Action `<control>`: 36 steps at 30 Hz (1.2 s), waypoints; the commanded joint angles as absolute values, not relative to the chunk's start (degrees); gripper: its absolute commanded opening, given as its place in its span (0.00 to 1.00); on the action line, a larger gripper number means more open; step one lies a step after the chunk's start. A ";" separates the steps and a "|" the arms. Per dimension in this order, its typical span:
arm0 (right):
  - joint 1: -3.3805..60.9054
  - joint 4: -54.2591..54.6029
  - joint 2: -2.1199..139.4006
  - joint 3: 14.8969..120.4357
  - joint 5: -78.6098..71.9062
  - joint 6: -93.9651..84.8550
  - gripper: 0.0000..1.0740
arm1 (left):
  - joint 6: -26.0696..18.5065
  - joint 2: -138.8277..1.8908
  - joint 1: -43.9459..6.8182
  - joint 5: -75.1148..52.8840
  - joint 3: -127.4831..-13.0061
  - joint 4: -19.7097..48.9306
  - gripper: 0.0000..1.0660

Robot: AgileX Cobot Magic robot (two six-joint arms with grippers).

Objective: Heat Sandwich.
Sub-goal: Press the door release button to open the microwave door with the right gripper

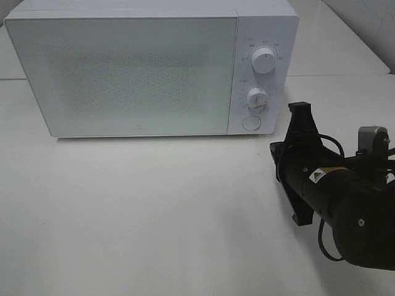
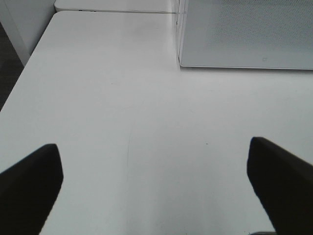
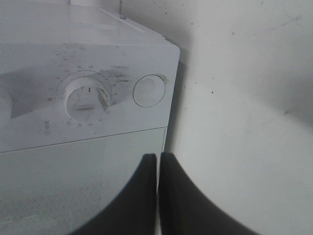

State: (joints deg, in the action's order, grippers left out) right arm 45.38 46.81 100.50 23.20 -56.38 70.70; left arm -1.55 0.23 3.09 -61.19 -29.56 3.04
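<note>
The sandwich is out of view in every frame. The white microwave (image 1: 136,74) stands at the back of the table with its door closed. My right gripper (image 1: 275,152) hovers just in front of the microwave's lower right corner, turned on its side. In the right wrist view the right gripper (image 3: 157,164) is shut with nothing between its black fingers, facing the lower knob (image 3: 87,98) and the round button (image 3: 148,90). My left gripper (image 2: 154,144) is wide open over the bare table, holding nothing, with the microwave's left corner (image 2: 182,54) ahead of it.
Two dials (image 1: 264,60) (image 1: 257,97) and a round button (image 1: 251,123) sit on the microwave's right panel. The white tabletop (image 1: 154,209) stretches in front of the microwave. The table's left edge (image 2: 19,83) shows in the left wrist view.
</note>
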 commanded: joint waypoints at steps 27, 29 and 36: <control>38.10 38.85 109.15 34.95 -49.05 74.48 0.00 | -1.32 0.69 3.27 -61.19 -29.51 3.50 0.92; 36.38 37.53 109.89 36.44 -48.47 74.37 0.00 | -1.32 0.69 3.27 -61.19 -29.51 3.50 0.92; 34.03 34.95 111.96 39.42 -47.50 74.89 0.00 | -1.32 0.69 3.27 -61.19 -29.51 3.50 0.92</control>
